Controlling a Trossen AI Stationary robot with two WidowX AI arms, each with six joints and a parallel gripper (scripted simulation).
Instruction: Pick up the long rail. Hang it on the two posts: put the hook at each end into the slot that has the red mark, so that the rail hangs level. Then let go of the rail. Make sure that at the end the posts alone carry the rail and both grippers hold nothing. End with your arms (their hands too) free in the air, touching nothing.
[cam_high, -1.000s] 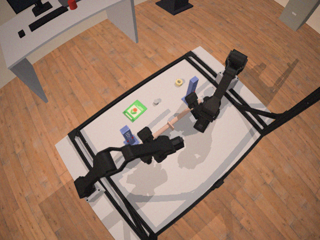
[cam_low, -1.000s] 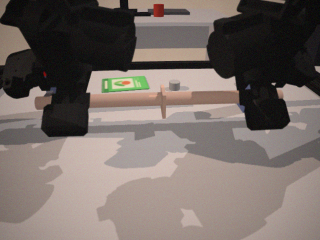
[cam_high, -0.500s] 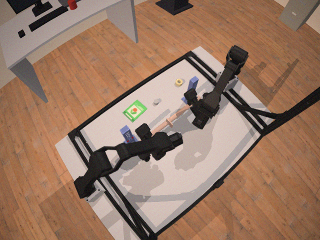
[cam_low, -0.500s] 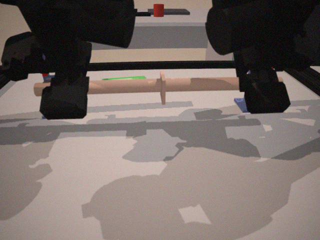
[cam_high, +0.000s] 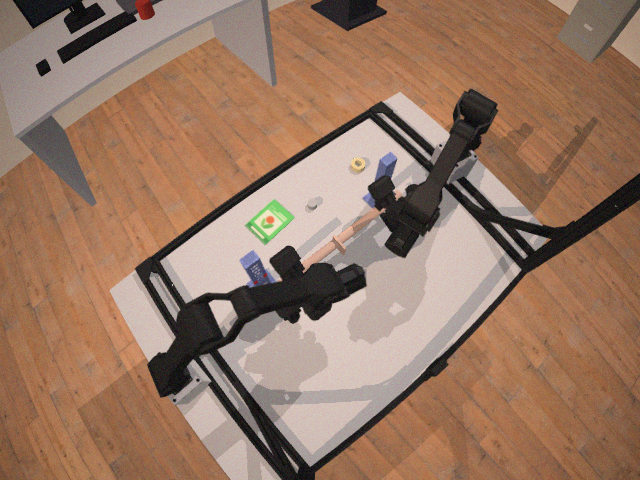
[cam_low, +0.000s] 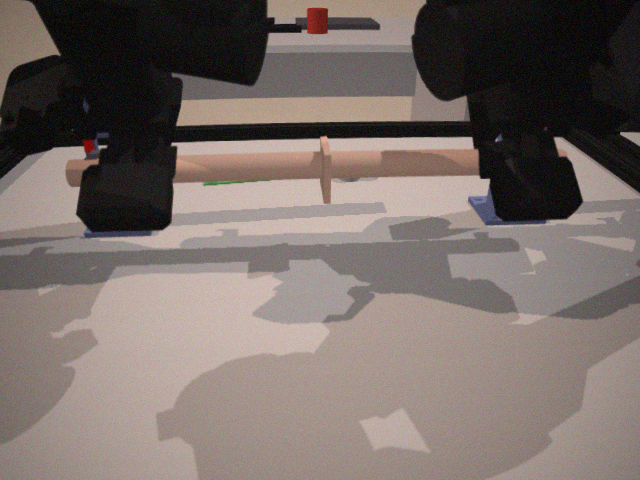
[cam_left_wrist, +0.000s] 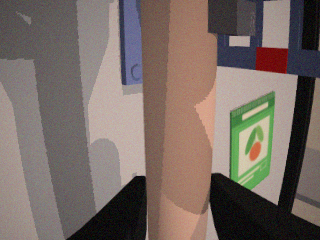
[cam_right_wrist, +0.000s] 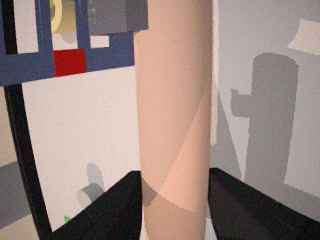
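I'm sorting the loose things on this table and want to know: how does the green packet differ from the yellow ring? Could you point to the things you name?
The green packet (cam_high: 262, 235) (cam_left_wrist: 241, 172) is flat and four-sided, while the yellow ring (cam_high: 353, 168) (cam_right_wrist: 54, 24) is round with a hole. The packet carries a printed orange-and-green picture; the ring shows plain yellow. The packet is also the larger of the two. Both sit on the table, apart from the rail (cam_high: 356, 228) (cam_low: 248, 167) (cam_left_wrist: 180, 100) (cam_right_wrist: 175, 90).

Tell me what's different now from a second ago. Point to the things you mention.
The long tan rail (cam_high: 356, 231) (cam_low: 248, 167) (cam_left_wrist: 180, 100) (cam_right_wrist: 174, 100) has risen and moved toward the blue slotted posts (cam_high: 251, 260) (cam_left_wrist: 237, 57) (cam_right_wrist: 112, 55), carried by both grippers. Nothing was newly gripped or released. The flat green packet (cam_high: 269, 221) (cam_left_wrist: 252, 140) and yellow ring (cam_high: 353, 169) (cam_right_wrist: 56, 15) stayed put.
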